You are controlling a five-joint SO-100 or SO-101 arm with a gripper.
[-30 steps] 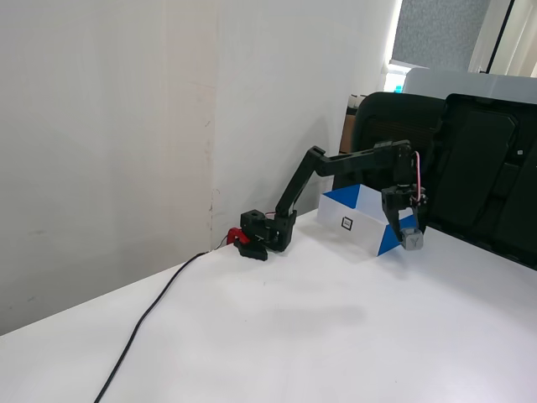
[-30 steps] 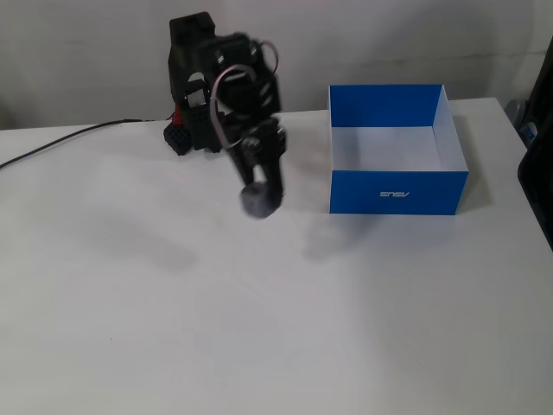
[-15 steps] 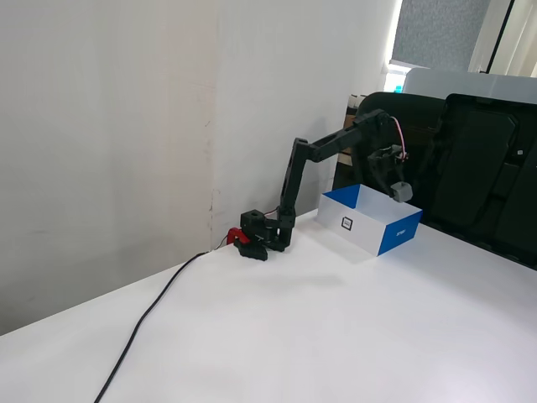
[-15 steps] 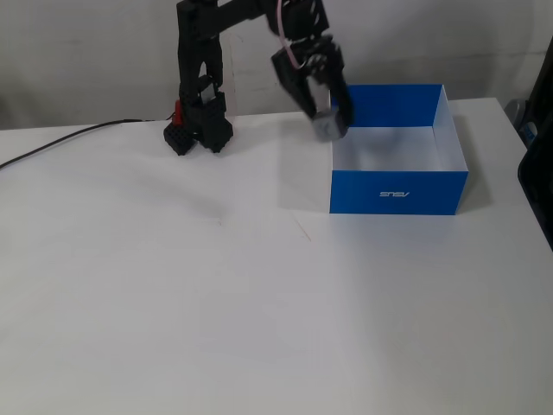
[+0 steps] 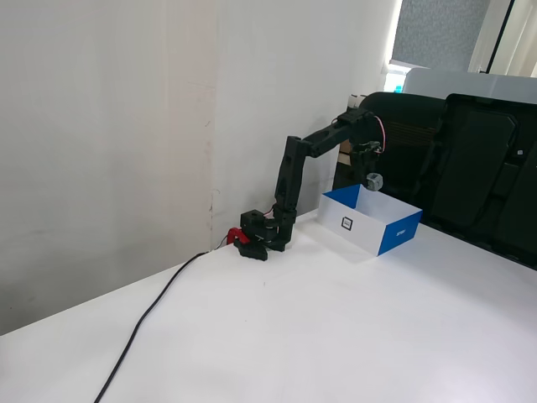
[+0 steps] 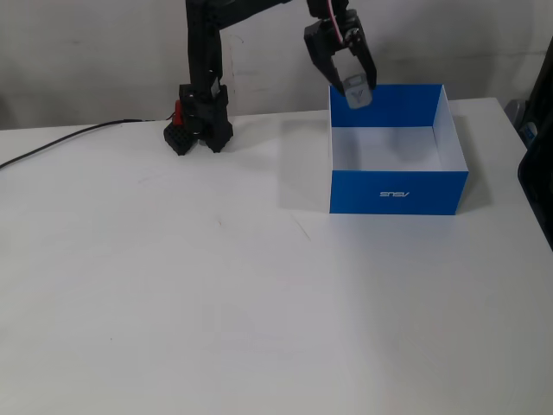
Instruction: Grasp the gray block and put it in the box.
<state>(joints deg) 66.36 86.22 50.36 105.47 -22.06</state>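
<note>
A second ago the black two-finger claw hung low over the bare white tabletop, well to the left of the shallow blue-and-white cardboard box in the front fixed view; half a second ago it had risen and reached the box's left wall; now the black jointed arm has stretched further, and the claw sits high, above the box's rear-left corner as that view shows it; the small dark-gray rounded cube has travelled with it the whole way; so the carry looks nearly finished, with only a short move toward the box's middle and a release likely left.

The claw is clamped on the cube, one finger on each side; the cube hangs at the very tip of the claw, directly below the wrist, and the box's white floor lies beneath and slightly forward-right of it in the front view; in the side fixed view the cube shows just above the far wall of the box, clear of it.

Being a cube, the block has no real long axis; it sits tilted with the fingers, one dimpled face turned toward the front camera, its lower face angled down toward the box; the exact tilt is too small to read.
</note>
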